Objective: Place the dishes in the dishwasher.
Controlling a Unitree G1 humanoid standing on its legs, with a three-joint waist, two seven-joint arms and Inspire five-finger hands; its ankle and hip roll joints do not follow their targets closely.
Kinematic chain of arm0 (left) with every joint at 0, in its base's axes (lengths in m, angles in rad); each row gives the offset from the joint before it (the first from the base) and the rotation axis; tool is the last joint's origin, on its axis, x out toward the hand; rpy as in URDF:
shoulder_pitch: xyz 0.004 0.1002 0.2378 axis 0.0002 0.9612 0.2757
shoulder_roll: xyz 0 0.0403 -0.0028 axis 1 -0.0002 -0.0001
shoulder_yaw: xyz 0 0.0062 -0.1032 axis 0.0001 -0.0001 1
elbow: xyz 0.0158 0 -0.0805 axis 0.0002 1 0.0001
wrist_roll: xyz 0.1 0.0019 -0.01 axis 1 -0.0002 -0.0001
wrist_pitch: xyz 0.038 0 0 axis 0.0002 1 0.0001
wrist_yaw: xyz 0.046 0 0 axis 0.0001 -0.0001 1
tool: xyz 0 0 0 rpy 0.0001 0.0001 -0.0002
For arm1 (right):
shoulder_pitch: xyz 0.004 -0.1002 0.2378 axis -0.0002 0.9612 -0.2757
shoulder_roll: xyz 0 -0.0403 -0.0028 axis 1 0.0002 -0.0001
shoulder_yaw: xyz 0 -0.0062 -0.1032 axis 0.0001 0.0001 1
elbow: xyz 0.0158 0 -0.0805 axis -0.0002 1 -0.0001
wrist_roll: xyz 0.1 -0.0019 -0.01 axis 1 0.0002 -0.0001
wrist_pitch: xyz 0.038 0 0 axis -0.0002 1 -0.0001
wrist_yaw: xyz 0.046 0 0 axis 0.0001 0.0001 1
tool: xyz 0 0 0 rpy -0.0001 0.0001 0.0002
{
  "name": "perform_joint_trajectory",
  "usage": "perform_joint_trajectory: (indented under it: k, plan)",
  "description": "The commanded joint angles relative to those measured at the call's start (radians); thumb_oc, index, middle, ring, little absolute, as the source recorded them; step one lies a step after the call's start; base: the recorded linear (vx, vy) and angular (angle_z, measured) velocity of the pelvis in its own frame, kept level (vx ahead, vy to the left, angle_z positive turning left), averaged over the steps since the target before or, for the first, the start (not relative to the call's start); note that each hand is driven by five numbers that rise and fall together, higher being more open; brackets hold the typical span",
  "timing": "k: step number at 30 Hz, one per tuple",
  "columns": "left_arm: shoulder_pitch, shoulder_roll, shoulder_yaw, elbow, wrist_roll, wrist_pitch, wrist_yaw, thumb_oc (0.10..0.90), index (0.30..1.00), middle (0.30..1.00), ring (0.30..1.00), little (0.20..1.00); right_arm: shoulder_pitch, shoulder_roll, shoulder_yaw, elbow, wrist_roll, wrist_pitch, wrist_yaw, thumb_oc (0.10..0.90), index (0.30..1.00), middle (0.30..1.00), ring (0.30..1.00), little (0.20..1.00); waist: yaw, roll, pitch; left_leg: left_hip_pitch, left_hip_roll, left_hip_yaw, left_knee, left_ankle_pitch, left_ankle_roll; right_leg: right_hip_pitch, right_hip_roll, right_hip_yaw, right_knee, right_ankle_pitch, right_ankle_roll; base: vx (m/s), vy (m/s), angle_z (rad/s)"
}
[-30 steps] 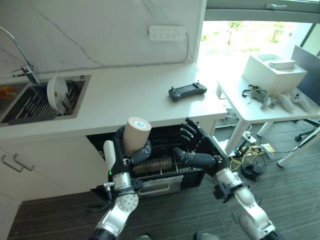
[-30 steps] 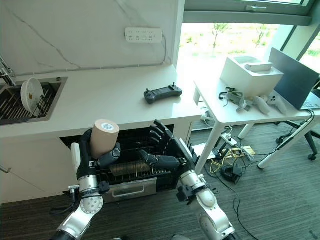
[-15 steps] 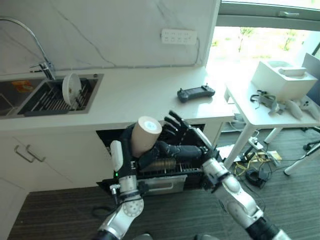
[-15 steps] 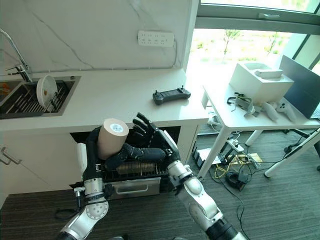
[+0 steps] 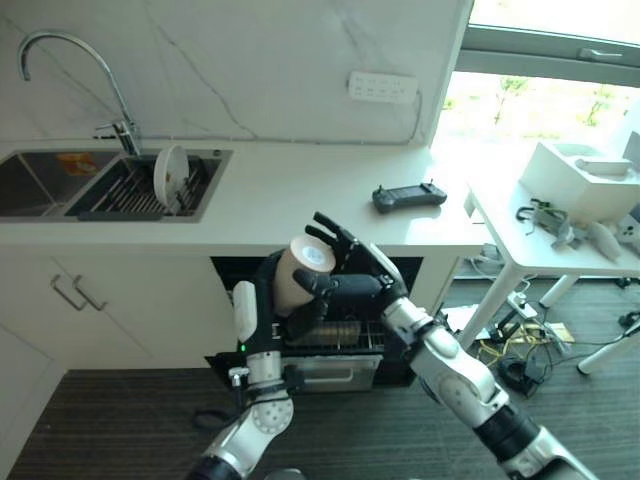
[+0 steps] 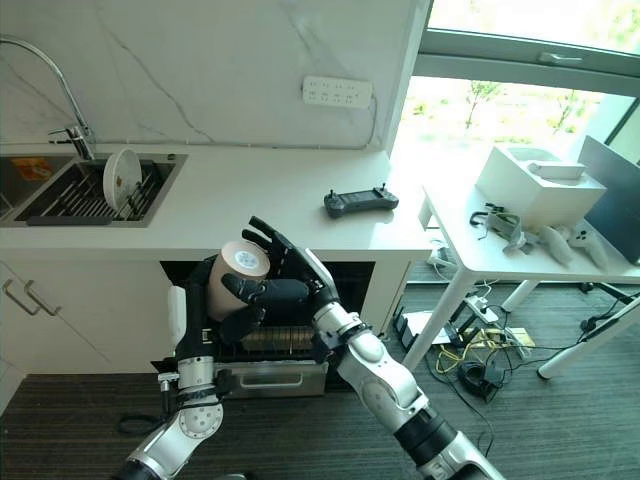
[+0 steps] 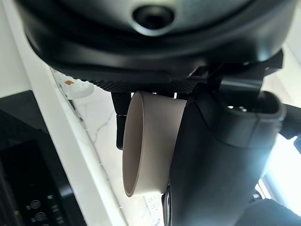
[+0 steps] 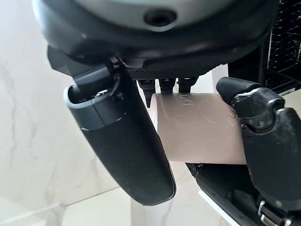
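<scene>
A: Left eye view: beige cup (image 5: 300,275) is held upside down by the left hand (image 5: 268,300), fingers curled round it, above the open dishwasher rack (image 5: 335,335). Right hand (image 5: 345,280) is at the cup, fingers spread. Handover should be secured before the left is released.

B: Right eye view: a plate (image 6: 124,177) is stood in the sink rack (image 6: 85,200); a brown cup-like item is lying in the dishwasher rack.

A: Left wrist view: cup wall (image 7: 150,141) is gripped. Right wrist view: thumb (image 8: 122,150) is beside the cup.
</scene>
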Motion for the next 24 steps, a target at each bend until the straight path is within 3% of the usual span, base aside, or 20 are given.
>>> perform_joint_trajectory:
  k: [1, 24]
  plan:
    - [-0.167, -0.022, -0.047, -0.042, 0.044, -0.134, 0.032, 0.4, 0.3, 0.3, 0.3, 0.3, -0.145, 0.066, -0.042, -0.017, 0.041, -0.054, 0.01, 0.8, 0.9, 0.9, 0.9, 0.9, 0.021, 0.001, -0.011, 0.028, -0.014, -0.04, 0.042, -0.23, 0.032, 0.045, -0.005, -0.048, 0.014, -0.174, 0.022, -0.01, 0.003, 0.07]
    - [-0.214, -0.037, -0.052, -0.054, 0.01, -0.133, 0.02, 0.4, 0.3, 0.3, 0.3, 0.3, -0.153, 0.103, 0.027, 0.081, -0.005, -0.021, 0.031, 0.8, 0.9, 0.9, 0.9, 0.9, 0.036, -0.003, 0.002, 0.023, -0.021, -0.056, 0.042, -0.224, 0.034, 0.048, -0.008, -0.061, 0.014, -0.171, 0.017, 0.0, -0.003, 0.03]
